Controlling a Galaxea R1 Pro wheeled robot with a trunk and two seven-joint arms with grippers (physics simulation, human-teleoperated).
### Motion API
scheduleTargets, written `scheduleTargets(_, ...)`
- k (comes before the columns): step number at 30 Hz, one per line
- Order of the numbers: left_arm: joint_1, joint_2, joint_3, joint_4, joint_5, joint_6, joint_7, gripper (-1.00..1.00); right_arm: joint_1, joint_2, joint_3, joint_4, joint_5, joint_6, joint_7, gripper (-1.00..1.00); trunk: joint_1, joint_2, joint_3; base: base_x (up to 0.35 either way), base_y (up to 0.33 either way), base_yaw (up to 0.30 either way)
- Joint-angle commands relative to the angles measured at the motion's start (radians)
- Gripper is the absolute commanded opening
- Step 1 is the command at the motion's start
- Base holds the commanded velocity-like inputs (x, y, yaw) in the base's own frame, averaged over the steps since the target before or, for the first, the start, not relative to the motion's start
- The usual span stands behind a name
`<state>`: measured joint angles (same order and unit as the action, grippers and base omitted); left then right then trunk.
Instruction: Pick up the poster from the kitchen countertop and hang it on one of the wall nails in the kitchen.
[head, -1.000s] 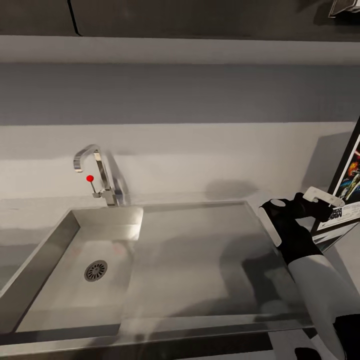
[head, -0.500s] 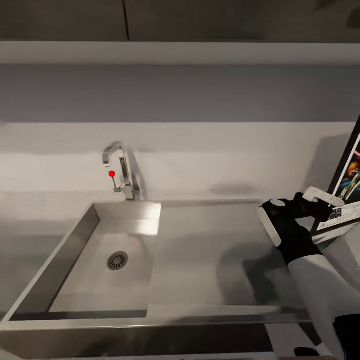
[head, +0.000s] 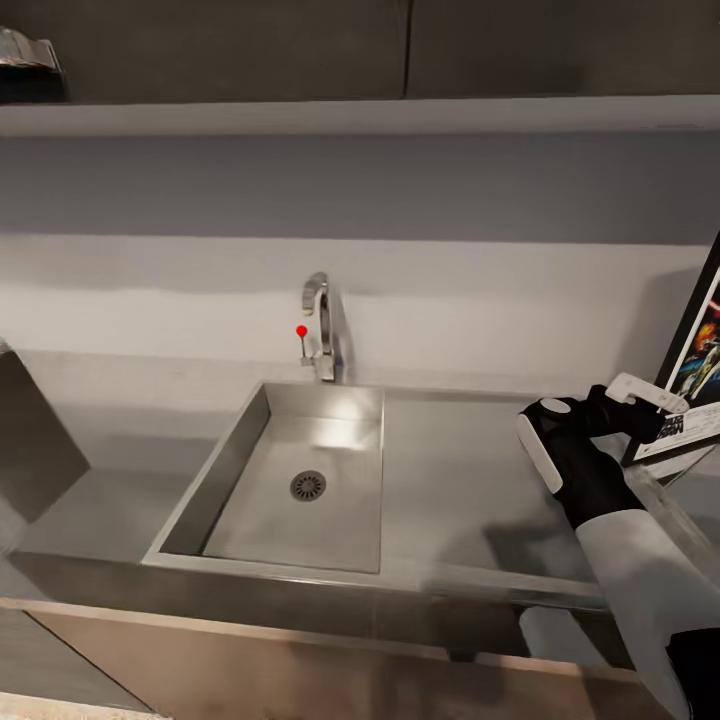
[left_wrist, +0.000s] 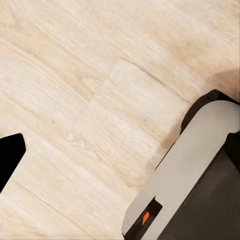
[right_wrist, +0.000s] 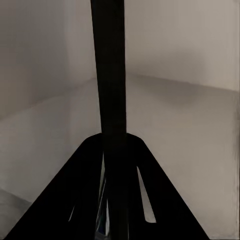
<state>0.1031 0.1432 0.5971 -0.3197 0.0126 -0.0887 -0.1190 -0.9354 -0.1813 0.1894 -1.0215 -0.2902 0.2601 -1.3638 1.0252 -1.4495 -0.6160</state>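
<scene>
Here, head view: my right gripper (head: 640, 405) was up at the right edge, over the right end of the bench (head: 470, 480), with its fingers (head: 645, 390) pinched onto the lower left corner of the poster (head: 695, 375). The poster stood tilted and ran out of frame, so I saw just a strip of black frame, white border and blue artwork. Sink (head: 300, 480) and tap (head: 320, 325) sat well to the left. The wall (head: 450, 290) behind was plain; I could spot no nail on it. By my reckoning the pickup was done and the whole hanging step was left: find a nail, carry the poster there.

Left wrist view: pale wooden floor (left_wrist: 75, 100) and a grey part of the robot's own body (left_wrist: 190, 175). Fingers' state: cannot tell from this.

Right wrist view: this gave what the head camera could not, the poster's black frame (right_wrist: 112, 65) edge-on, running straight up from between the closed dark fingers (right_wrist: 75, 195), with grey wall behind.
</scene>
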Motion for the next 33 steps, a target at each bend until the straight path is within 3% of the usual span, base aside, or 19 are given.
scheduleTargets(1,0.000,-0.001,0.007,0.000,0.001,0.000,-0.008,1.00,0.000,-0.001,0.002,0.000,-0.010,0.007,-0.006,-1.00,0.000,0.000,-0.001,-0.123,0.077,0.048)
scheduleTargets(22,0.000,0.003,0.007,-0.001,0.001,0.000,-0.008,1.00,0.000,0.000,0.004,0.001,-0.013,0.008,-0.006,-1.00,0.000,0.000,-0.001,-0.300,0.010,0.009)
scheduleTargets(33,0.000,0.008,0.007,-0.001,0.001,0.000,-0.008,1.00,0.000,0.007,0.004,0.001,-0.011,0.008,-0.006,-1.00,0.000,0.000,-0.001,-0.169,0.016,0.171)
